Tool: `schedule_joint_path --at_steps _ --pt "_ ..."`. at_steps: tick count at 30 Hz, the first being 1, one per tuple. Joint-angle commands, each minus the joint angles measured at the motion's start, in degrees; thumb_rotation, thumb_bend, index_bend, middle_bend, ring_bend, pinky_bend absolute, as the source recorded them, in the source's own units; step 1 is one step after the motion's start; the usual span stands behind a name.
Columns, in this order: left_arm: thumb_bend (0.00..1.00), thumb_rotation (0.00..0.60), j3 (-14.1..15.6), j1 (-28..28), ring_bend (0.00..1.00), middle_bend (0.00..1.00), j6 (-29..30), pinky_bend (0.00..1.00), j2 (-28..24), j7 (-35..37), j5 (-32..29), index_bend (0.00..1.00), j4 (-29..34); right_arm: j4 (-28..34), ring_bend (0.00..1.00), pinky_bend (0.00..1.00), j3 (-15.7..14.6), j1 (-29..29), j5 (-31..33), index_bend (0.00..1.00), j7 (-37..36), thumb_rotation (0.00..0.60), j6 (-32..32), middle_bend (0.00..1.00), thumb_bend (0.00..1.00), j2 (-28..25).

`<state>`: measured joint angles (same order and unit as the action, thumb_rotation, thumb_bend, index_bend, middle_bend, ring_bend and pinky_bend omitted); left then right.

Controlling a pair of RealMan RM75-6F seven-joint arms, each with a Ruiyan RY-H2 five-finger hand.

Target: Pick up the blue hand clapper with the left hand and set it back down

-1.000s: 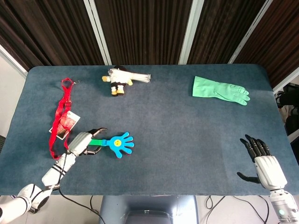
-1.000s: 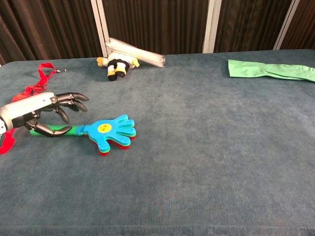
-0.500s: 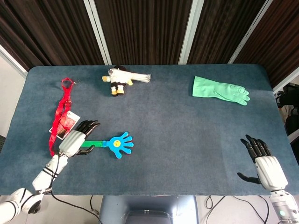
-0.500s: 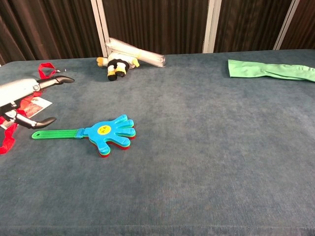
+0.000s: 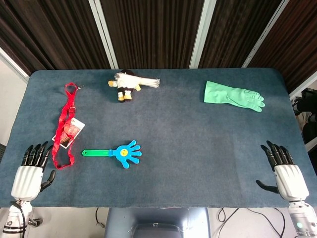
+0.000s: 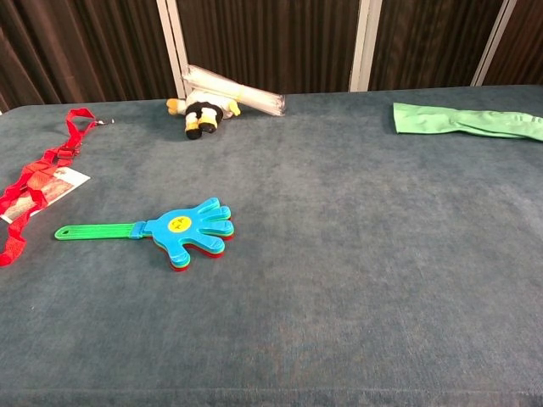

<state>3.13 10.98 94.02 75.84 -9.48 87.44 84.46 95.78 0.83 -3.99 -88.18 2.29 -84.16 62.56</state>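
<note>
The blue hand clapper (image 5: 121, 152) (image 6: 178, 230) lies flat on the table with its green handle pointing left and nothing touching it. My left hand (image 5: 28, 172) hovers at the table's near left corner, well left of the clapper, fingers spread and empty. My right hand (image 5: 284, 171) is at the near right corner, fingers apart, holding nothing. Neither hand shows in the chest view.
A red lanyard with a card (image 5: 66, 124) (image 6: 38, 185) lies left of the clapper. A small plush toy under a clear packet (image 5: 130, 84) (image 6: 212, 102) sits at the back. A green rubber glove (image 5: 232, 95) (image 6: 467, 120) lies at the back right.
My left hand has let go of the clapper's handle and pulled back to the near left corner, out of the chest view. The clapper stays on the table. The right hand barely moved.
</note>
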Motion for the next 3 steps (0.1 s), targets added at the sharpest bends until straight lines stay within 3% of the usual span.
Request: schedule_joint_path --at_steps 1,3 --pt "0.37 0.600 -0.5 -1.1 0.00 0.00 -1.0 0.02 -1.5 -2.2 -1.1 0.00 1.9 0.3 0.00 0.00 0.4 0.4 0.3 0.00 0.6 0.600 -0.7 0.00 0.15 0.0" --pt "0.38 0.600 -0.7 -1.1 0.00 0.00 -1.5 0.02 -1.8 -1.7 -0.8 0.00 1.9 0.4 0.00 0.00 0.5 0.6 0.3 0.00 0.5 0.600 -1.1 0.00 0.15 -0.1"
